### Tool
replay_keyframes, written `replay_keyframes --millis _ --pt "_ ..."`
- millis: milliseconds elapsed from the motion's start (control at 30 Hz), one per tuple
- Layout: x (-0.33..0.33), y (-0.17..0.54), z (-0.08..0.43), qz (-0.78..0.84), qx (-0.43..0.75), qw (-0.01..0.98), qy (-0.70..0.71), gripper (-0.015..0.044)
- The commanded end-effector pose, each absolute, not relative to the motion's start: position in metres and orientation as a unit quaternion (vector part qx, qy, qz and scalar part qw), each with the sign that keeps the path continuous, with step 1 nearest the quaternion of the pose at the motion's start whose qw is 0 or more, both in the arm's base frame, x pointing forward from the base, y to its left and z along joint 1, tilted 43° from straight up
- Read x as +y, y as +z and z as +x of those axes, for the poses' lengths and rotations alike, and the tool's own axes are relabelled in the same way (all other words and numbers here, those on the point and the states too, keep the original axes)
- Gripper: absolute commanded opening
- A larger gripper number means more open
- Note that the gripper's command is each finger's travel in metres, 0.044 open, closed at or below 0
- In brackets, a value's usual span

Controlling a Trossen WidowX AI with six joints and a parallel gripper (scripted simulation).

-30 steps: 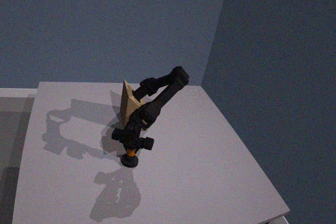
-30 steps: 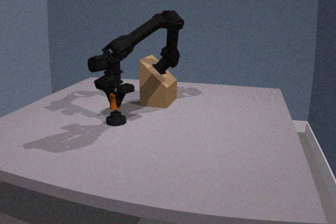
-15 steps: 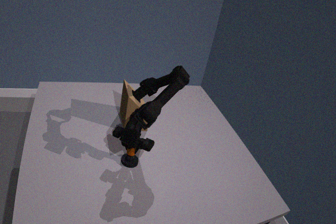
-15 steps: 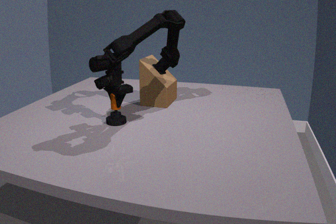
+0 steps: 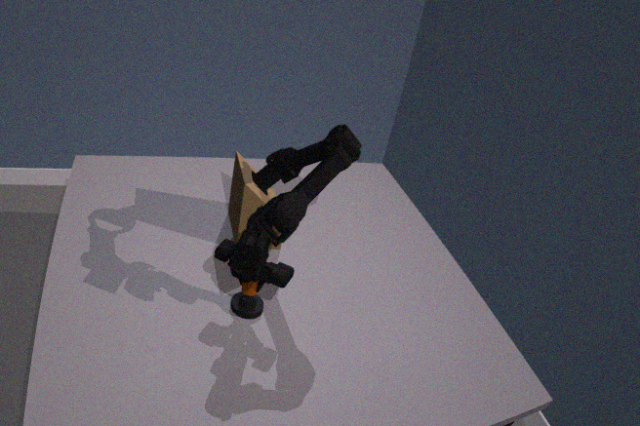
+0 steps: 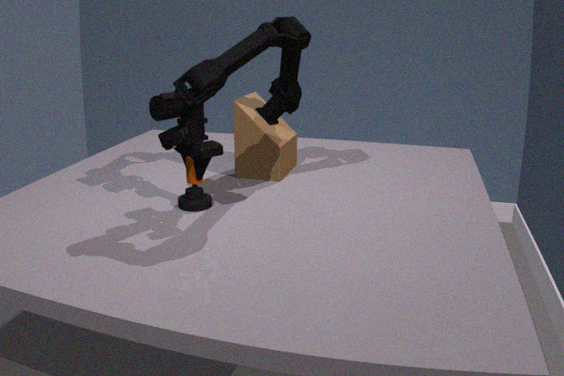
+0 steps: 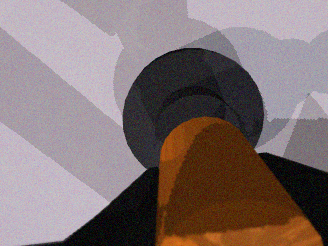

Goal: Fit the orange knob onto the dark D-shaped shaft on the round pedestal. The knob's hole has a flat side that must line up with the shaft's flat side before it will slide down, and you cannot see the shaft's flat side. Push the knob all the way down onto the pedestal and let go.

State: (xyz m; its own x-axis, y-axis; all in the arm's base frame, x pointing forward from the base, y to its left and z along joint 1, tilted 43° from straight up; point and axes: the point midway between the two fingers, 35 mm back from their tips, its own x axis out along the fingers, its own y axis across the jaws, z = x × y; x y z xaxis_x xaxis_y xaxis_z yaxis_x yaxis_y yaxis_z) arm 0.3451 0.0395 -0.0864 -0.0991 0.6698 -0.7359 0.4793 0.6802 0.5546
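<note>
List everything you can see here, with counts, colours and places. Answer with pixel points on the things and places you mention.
Knob [image 5: 249, 289] [image 6: 193, 174] [image 7: 220, 165]: one, orange, between the jaws, above the pedestal
Pedestal [image 5: 240, 312] [image 6: 194, 203] [image 7: 190, 67]: one, round, dark, on the tabletop below the knob
Tabletop [image 5: 372, 318] [image 6: 346, 262] [image 7: 45, 200]: one, pale greyish, under the pedestal
Wedge-shaped block [image 5: 237, 194] [image 6: 248, 144]: one, tan, on the tabletop, under the arm's foot
Walls: blue-grey, behind the tabletop
Arm [image 5: 323, 178] [image 6: 241, 53]: one, black, reaching from the block to the knob
Jaws: one pair, black, shut on the knob

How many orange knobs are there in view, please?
1. The orange knob is held between the gripper's fingers, above the round pedestal. Another could be hidden behind the arm's wooden block.
</note>
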Motion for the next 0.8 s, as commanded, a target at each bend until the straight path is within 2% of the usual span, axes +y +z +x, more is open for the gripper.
replay_keyframes --millis 0,167,767 --pt "0.037 -0.0842 0.3481 0.406 0.735 0.539 0.069 0.0" --pt "0.0361 -0.0846 0.3503 0.447 0.738 0.505 0.012 0.0" --pt "0.0377 -0.0856 0.3528 0.447 0.738 0.505 0.012 0.0"
